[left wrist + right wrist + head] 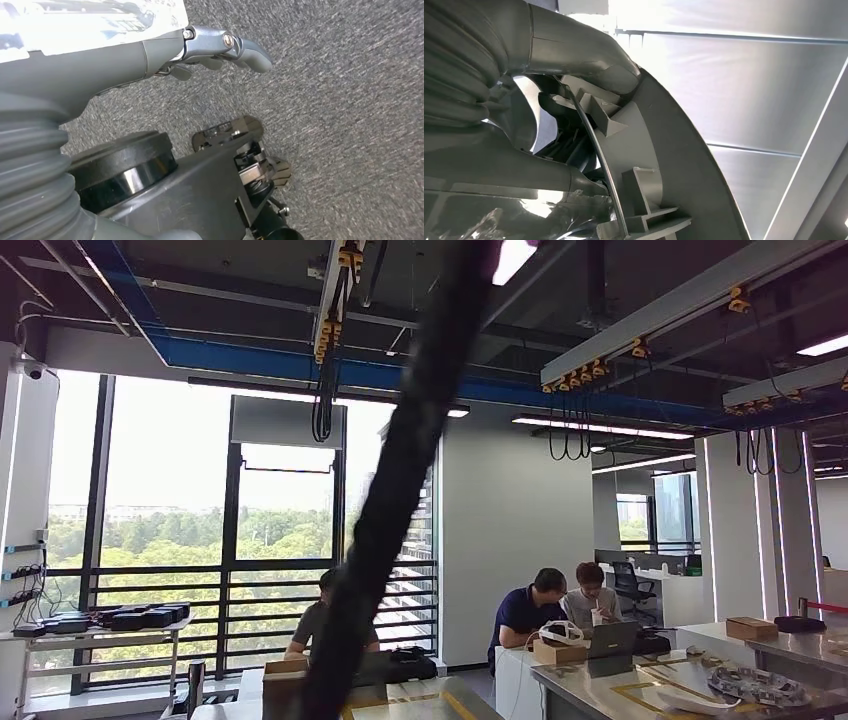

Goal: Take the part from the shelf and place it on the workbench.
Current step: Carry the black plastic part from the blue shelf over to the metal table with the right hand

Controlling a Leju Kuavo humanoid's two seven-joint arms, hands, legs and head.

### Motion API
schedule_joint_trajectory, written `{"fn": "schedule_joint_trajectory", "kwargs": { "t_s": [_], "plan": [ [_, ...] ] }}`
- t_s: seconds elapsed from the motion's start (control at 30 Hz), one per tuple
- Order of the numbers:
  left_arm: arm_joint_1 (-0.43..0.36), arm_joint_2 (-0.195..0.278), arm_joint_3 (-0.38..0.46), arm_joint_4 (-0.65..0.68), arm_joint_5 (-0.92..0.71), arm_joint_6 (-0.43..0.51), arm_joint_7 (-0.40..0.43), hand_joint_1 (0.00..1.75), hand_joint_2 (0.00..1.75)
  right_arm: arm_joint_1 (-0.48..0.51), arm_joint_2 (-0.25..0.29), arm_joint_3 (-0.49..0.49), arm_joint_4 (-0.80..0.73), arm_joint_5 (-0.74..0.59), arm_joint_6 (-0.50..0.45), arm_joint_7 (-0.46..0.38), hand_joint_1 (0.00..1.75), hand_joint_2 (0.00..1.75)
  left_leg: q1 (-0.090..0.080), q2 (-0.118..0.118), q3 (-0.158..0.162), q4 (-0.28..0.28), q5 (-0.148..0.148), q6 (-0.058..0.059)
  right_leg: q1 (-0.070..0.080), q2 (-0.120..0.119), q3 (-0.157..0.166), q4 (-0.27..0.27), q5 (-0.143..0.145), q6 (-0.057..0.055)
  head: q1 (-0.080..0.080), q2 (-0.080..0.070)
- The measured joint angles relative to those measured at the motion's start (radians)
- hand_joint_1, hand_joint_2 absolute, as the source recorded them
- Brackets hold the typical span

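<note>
The right wrist view shows the right hand (549, 135) gripping a curved grey part (664, 165); the left wrist view shows the left hand (210, 50) empty, fingers loosely apart, above carpet (350, 100).

Right hand (549, 125) grips the grey part (664, 165) (curved, ribbed)
</note>
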Motion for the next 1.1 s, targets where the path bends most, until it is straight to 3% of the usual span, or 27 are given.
{"fn": "schedule_joint_trajectory", "kwargs": {
  "t_s": [0.3, 0.43, 0.47, 0.5, 0.57, 0.6, 0.63, 0.67, 0.73, 0.77, 0.83, 0.9, 0.97, 1.03, 1.1],
  "plan": [
    [-0.002, 0.007, -0.001, 0.000, 0.000, 0.000, 0.000, 0.00, 1.75, 0.000, 0.001, 0.001, 0.000, 0.000, 0.002, 0.000, 1.75, 1.75, 0.000, 0.000, 0.008, -0.015, 0.003, -0.013, 0.000, 0.000, 0.003, 0.000, -0.004, -0.009, 0.004, 0.000],
    [-0.002, 0.008, -0.002, 0.000, 0.001, 0.001, -0.001, 0.00, 1.75, -0.001, 0.003, 0.000, 0.000, 0.000, 0.003, 0.000, 1.75, 1.75, 0.001, 0.001, 0.023, -0.041, 0.017, -0.001, -0.004, -0.001, 0.013, -0.016, 0.004, 0.000, 0.005, 0.000],
    [-0.003, 0.007, -0.002, 0.000, 0.001, 0.002, -0.001, 0.00, 1.75, -0.002, 0.004, 0.000, 0.000, 0.000, 0.003, 0.000, 1.75, 1.75, 0.005, 0.001, 0.033, -0.059, 0.026, 0.002, -0.004, -0.001, 0.009, -0.006, -0.005, 0.004, 0.005, 0.000],
    [-0.003, 0.007, -0.002, 0.000, 0.002, 0.003, -0.002, 0.00, 1.75, -0.003, 0.005, 0.000, 0.000, 0.000, 0.003, -0.001, 1.75, 1.75, 0.010, 0.002, 0.040, -0.074, 0.034, 0.003, -0.005, -0.001, -0.005, 0.025, -0.024, 0.009, 0.004, 0.000],
    [-0.003, 0.007, -0.002, 0.000, 0.002, 0.004, -0.002, 0.00, 1.75, -0.003, 0.004, 0.001, 0.000, 0.000, 0.003, -0.001, 1.75, 1.75, 0.015, 0.002, 0.045, -0.083, 0.037, 0.003, -0.015, -0.001, -0.062, 0.140, -0.079, 0.022, 0.000, 0.000],
    [-0.002, 0.007, -0.002, 0.000, 0.002, 0.004, -0.002, 0.00, 1.75, -0.001, 0.004, 0.002, 0.000, 0.000, 0.003, -0.001, 1.75, 1.75, 0.018, 0.002, 0.046, -0.082, 0.035, 0.000, -0.022, -0.001, -0.091, 0.196, -0.097, 0.029, -0.001, 0.000],
    [0.000, 0.007, -0.002, 0.000, 0.002, 0.004, -0.002, 0.00, 1.75, 0.000, 0.004, 0.002, 0.000, 0.000, 0.003, -0.001, 1.75, 1.75, 0.022, 0.002, 0.047, -0.080, 0.033, -0.005, -0.029, -0.001, -0.107, 0.225, -0.098, 0.037, -0.002, 0.000],
    [0.002, 0.007, -0.002, 0.000, 0.002, 0.004, -0.002, 0.00, 1.75, 0.001, 0.004, 0.003, 0.000, 0.000, 0.003, -0.001, 1.75, 1.75, 0.027, 0.002, 0.048, -0.076, 0.028, -0.011, -0.036, -0.002, -0.107, 0.219, -0.080, 0.044, -0.003, 0.000],
    [0.004, 0.007, -0.002, 0.000, 0.002, 0.005, -0.002, 0.00, 1.75, 0.001, 0.004, 0.003, 0.000, 0.000, 0.003, -0.001, 1.75, 1.75, 0.039, 0.001, 0.051, -0.059, 0.013, -0.030, -0.049, -0.005, -0.057, 0.110, -0.012, 0.062, -0.005, 0.000],
    [0.004, 0.009, -0.002, 0.000, 0.002, 0.005, -0.002, 0.00, 1.75, 0.001, 0.004, 0.003, 0.001, 0.000, 0.003, 0.000, 1.75, 1.75, 0.042, 0.000, 0.048, -0.049, 0.003, -0.041, -0.052, -0.004, -0.031, 0.057, 0.006, 0.070, -0.006, 0.000],
    [0.003, 0.011, -0.002, 0.000, 0.002, 0.006, -0.003, 0.00, 1.75, 0.001, 0.004, 0.003, 0.001, 0.000, 0.003, 0.000, 1.75, 1.75, 0.042, 0.000, 0.040, -0.033, -0.015, -0.059, -0.052, 0.000, -0.008, 0.012, 0.006, 0.057, -0.007, 0.000],
    [0.002, 0.013, -0.003, 0.000, 0.002, 0.006, -0.003, 0.00, 1.75, 0.001, 0.004, 0.003, 0.000, 0.000, 0.002, 0.000, 1.75, 1.75, 0.041, 0.000, 0.041, -0.031, -0.022, -0.070, -0.050, 0.004, -0.010, 0.019, -0.008, 0.028, -0.004, 0.000],
    [0.001, 0.013, -0.003, 0.000, 0.002, 0.006, -0.003, 0.00, 1.75, 0.000, 0.005, 0.003, 0.000, 0.000, 0.002, 0.000, 1.75, 1.75, 0.044, 0.001, 0.040, -0.017, -0.035, -0.077, -0.049, 0.002, -0.006, 0.021, -0.014, 0.013, 0.001, 0.000],
    [-0.001, 0.014, -0.003, 0.000, 0.001, 0.006, -0.003, 0.00, 1.75, 0.000, 0.007, 0.003, 0.000, 0.001, 0.003, 0.000, 1.75, 1.75, 0.042, 0.003, 0.002, 0.066, -0.075, -0.078, -0.046, -0.001, 0.002, 0.019, -0.019, 0.001, 0.007, 0.000],
    [0.000, 0.014, -0.003, 0.000, 0.000, 0.006, -0.002, 0.00, 1.75, 0.000, 0.007, 0.003, 0.000, 0.001, 0.003, 0.000, 1.75, 1.75, 0.038, 0.003, -0.076, 0.205, -0.123, -0.074, -0.039, -0.004, 0.010, 0.018, -0.027, -0.008, 0.012, 0.000]
  ]
}}
